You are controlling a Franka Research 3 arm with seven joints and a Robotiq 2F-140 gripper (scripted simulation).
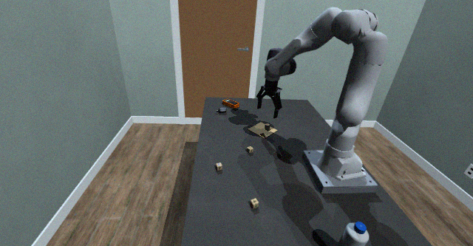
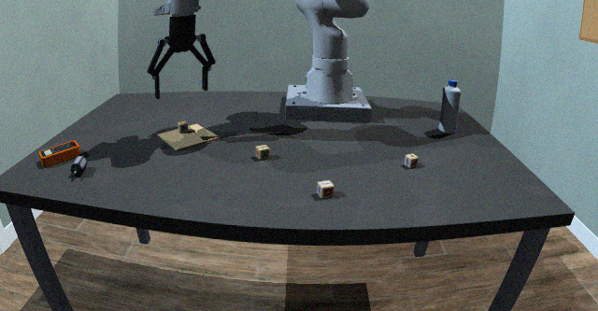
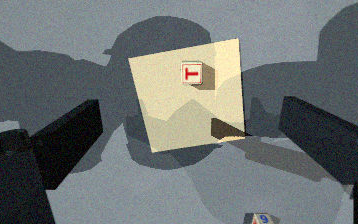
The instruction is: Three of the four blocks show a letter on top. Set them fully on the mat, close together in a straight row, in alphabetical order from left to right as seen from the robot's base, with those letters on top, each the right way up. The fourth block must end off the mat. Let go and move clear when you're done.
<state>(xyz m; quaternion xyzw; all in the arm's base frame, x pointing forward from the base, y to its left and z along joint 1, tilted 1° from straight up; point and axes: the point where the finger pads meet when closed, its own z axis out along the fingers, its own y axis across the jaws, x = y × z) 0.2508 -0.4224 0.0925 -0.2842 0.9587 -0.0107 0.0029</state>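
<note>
1. T block (image 3: 192,73) sits on mat (image 3: 170,115), below and slightly ahead of gripper (image 2: 180,83), well apart from it. Red letter faces up, rotated sideways in wrist view; orientation relative to base not certain.
2. Three more blocks off mat, all far from gripper toward table's open side: nearest block (image 2: 263,151), front block (image 2: 325,189), far block (image 2: 410,160). Top faces too small to read; wrist view catches one block edge (image 3: 262,219) with a "9" and part of a red mark.
3. Handling, judged: small rigid cubes, light, flat faces, no crush risk. Best grab across two opposite side faces, fingers straight down, centred, so top face stays level and the letter doesn't twist on release.
4. Slip risk low if pads land square; off-centre pinch likely to yaw the cube.
5. Gripper: jaws spread to full width, nothing between fingers.
6. Arm pose: wrist pointing straight down, hand high above mat, elbow arched up and over from base (image 2: 328,101).
7. Clutter beyond mat: orange meter (image 2: 59,153) and small dark cylinder (image 2: 79,165) out past gripper; bottle (image 2: 449,106) far on opposite side of base.
</note>
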